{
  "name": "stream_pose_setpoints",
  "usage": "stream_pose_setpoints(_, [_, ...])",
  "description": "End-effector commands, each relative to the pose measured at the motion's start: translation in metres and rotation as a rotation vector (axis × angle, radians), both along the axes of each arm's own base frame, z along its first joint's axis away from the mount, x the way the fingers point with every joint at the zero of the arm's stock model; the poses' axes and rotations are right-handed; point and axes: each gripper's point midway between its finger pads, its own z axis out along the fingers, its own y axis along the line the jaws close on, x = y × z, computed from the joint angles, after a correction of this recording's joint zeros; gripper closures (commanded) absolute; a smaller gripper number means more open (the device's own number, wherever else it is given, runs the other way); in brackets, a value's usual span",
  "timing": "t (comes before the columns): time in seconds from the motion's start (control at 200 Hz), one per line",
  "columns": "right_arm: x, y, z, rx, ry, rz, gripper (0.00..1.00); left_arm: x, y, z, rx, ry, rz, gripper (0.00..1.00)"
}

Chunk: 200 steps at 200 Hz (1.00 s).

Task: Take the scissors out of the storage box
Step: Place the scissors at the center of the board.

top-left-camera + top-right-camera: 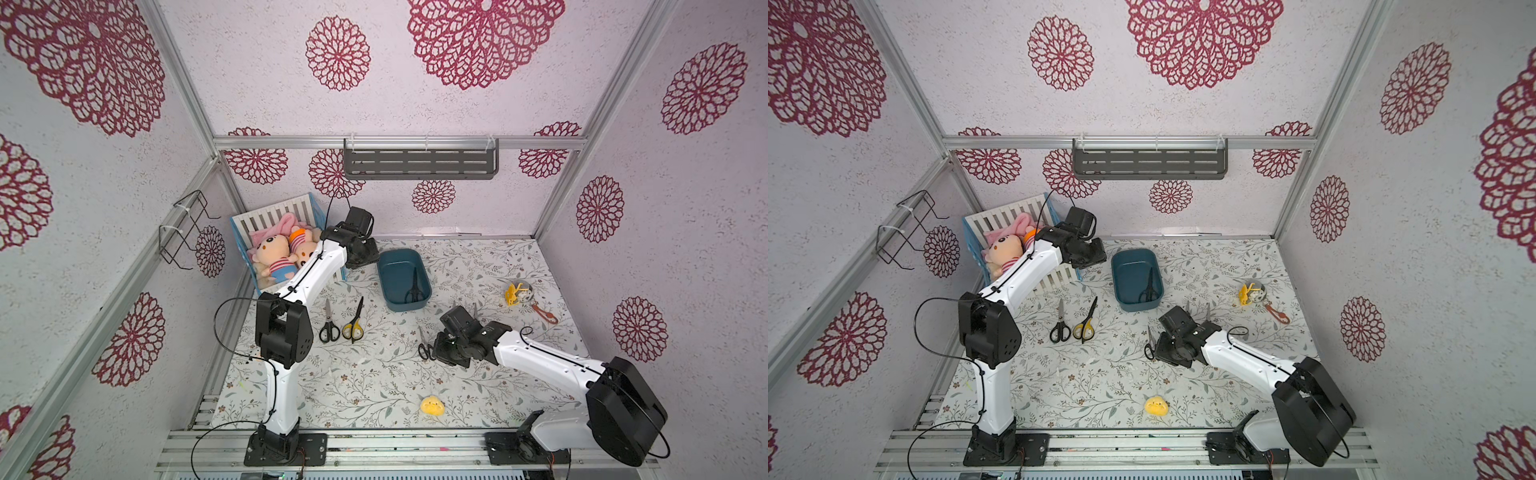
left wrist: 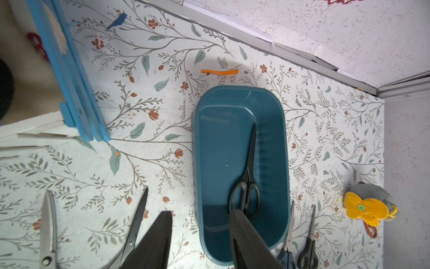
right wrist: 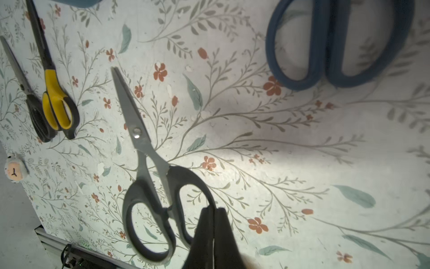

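The desk (image 1: pixel 374 386) carries the storage box (image 1: pixel 392 266), a black pair (image 2: pixel 250 163) lying inside. The left claw (image 2: pixel 201 212), half open and empty, hovers there, likely to fetch it; the right claw (image 3: pixel 213 209) is clamped on a second pair (image 3: pixel 149 163) by the handle, outside.

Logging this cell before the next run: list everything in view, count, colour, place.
storage box: one, dark teal, back middle.
boxed scissors: one pair, black.
black pair: one, left of box.
yellow-black pair: one, beside it.
dark-blue pair: one, right of box.
second black pair: one, beside that.
held scissors: one pair, black, in right gripper.
crate: one, blue-and-white, back left, holding plush dolls.
plush chick: one, yellow, front.
toy: one, yellow, right side.
wall shelf: one, grey, back wall.
left gripper: open, by box's left rim.
right gripper: shut on held scissors.
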Motion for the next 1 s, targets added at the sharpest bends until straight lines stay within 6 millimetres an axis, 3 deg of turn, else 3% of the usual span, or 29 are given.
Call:
stream_pose_setpoints(0.0, [0.022,0.01,0.002,0.05,-0.045,-0.083,1.0,-0.003,-0.007,-0.004,-0.004,0.023,-0.005,0.58])
stream_pose_setpoints(0.155, [0.049,0.017,-0.007,0.01,-0.06,-0.153,1.0,-0.006,-0.009,-0.005,0.003,0.028,-0.012,0.58])
stream_pose_setpoints(0.24, [0.057,0.011,-0.015,-0.018,-0.046,-0.208,1.0,-0.009,-0.007,-0.005,0.011,0.027,-0.013,0.58])
stream_pose_setpoints(0.415, [0.077,0.01,-0.014,-0.026,-0.078,-0.245,1.0,-0.012,-0.004,-0.007,0.022,0.027,-0.015,0.58])
stream_pose_setpoints(0.78, [0.088,0.001,-0.03,-0.113,-0.069,-0.23,1.0,-0.008,-0.005,-0.011,0.01,0.025,-0.021,0.58])
stream_pose_setpoints(0.996, [0.092,0.007,-0.035,-0.138,-0.055,-0.171,1.0,-0.008,-0.002,-0.013,0.008,0.027,-0.016,0.58])
